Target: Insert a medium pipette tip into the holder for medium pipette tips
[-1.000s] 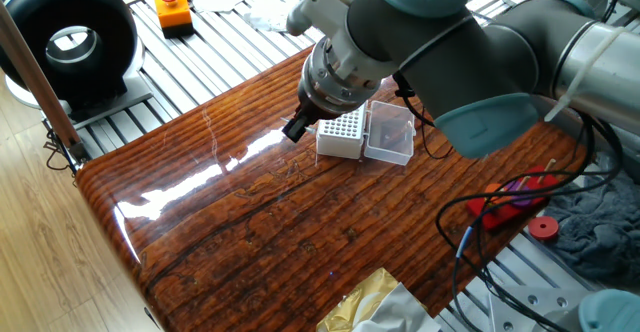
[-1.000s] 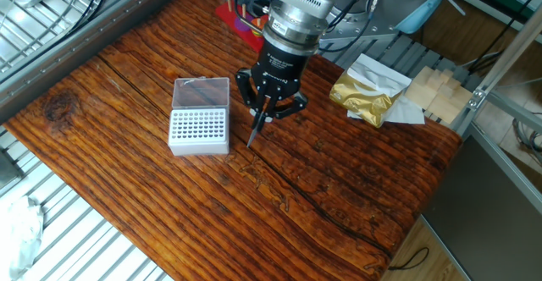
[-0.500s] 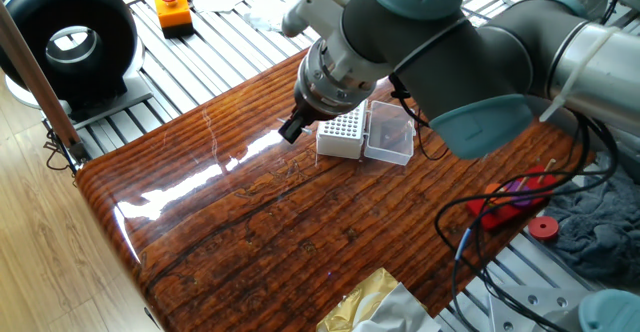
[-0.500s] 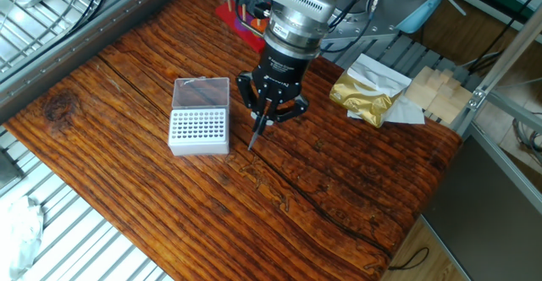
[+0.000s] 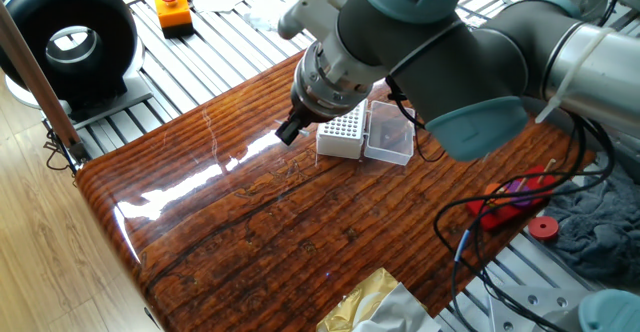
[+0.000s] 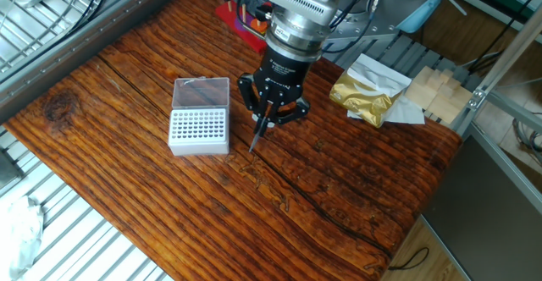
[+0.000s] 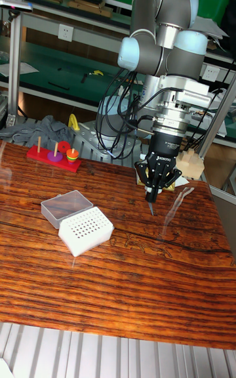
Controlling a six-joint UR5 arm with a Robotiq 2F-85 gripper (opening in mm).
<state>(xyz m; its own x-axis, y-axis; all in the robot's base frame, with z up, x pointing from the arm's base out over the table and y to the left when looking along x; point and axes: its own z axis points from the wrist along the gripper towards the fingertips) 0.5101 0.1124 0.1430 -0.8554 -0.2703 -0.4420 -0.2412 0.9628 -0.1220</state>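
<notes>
The holder point(image 6: 200, 129) is a white block with a grid of holes, and its clear lid point(image 6: 201, 92) lies flat open behind it on the wooden table. It also shows as the holder point(image 5: 341, 134) and the holder point(image 7: 85, 230). My gripper point(image 6: 268, 117) hangs a little to the right of the holder, above the table, shut on the medium pipette tip point(image 6: 257, 137). The slender tip points down and slightly tilted, its end well above the wood. In the tall fixed view the gripper point(image 7: 155, 185) holds the tip point(image 7: 152, 206) clear of the table. The gripper point(image 5: 292, 130) is plainly in view.
A gold foil bag point(image 6: 362, 96) and wooden blocks point(image 6: 429, 88) lie right of the gripper. A red ring toy point(image 7: 54, 153) and grey cloth point(image 7: 39, 132) sit at the table's back. An orange button point(image 5: 173, 10) and black round device point(image 5: 68, 40) stand off the table.
The gripper with the tip has drifted a small way sideways, away from the holder. The holder has not moved.
</notes>
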